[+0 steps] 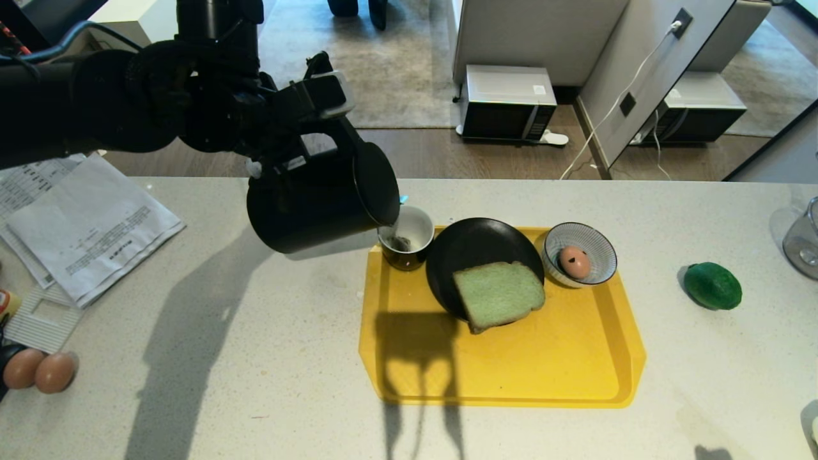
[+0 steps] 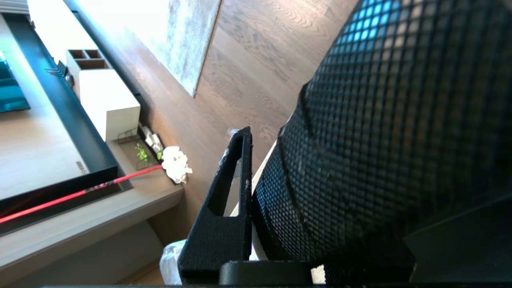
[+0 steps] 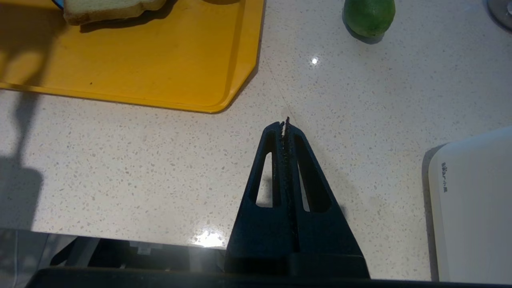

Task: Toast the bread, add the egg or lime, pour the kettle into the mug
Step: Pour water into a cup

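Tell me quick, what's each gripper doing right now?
Left gripper: shut on the kettle handle, tipped over the mug.
Right gripper: shut, empty.

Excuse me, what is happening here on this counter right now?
The left claw holds the dark cylindrical kettle by its handle, tipped over the small black mug on the yellow plastic tray. The pale green bread slice lies on a black plate, the egg in a striped bowl. The right claw is shut, idle.

bright daylight | hard shadows on counter (image 1: 255, 396) | sharp focus
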